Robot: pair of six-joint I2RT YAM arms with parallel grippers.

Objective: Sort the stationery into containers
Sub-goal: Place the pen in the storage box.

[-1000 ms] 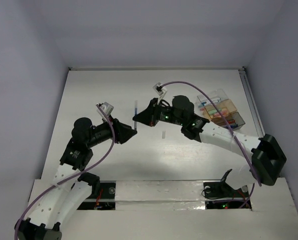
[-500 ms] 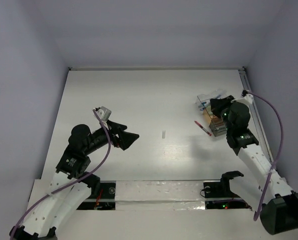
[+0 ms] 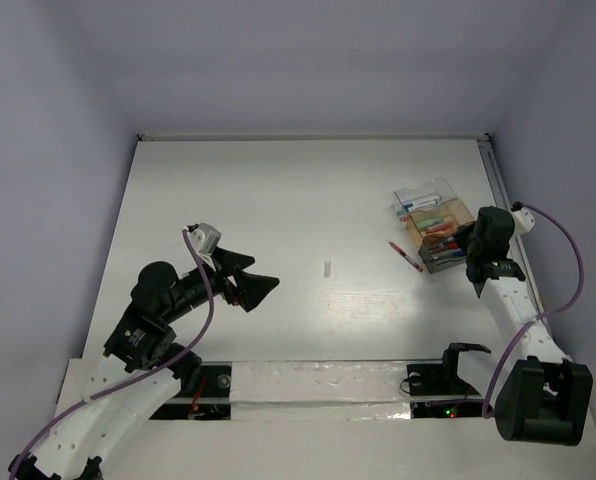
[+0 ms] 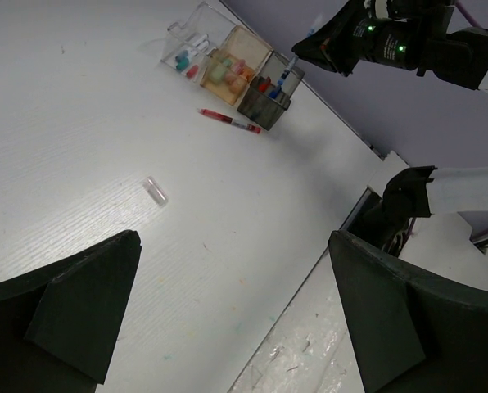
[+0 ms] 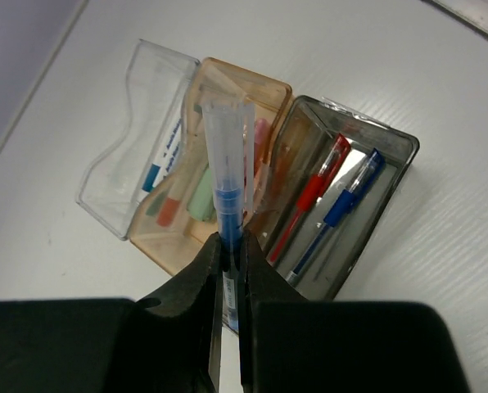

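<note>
Above the containers (image 5: 244,75), the right tool (image 5: 228,255) pinches a capped blue pen (image 5: 225,155). Its long axis runs crosswise to the tool, cap end over the middle orange box (image 5: 196,237). Three boxes are joined: clear, orange, grey. The grey box (image 5: 395,176) holds one red pen (image 5: 314,192) and one second blue pen (image 5: 342,205), lying lengthwise. Beside the containers, one loose red pen (image 3: 406,257) lies on the desk (image 3: 278,190); farther off lies one small clear piece (image 3: 326,268). Well apart from the containers, the left tool (image 3: 256,287) is spread wide, holding nothing.
</note>
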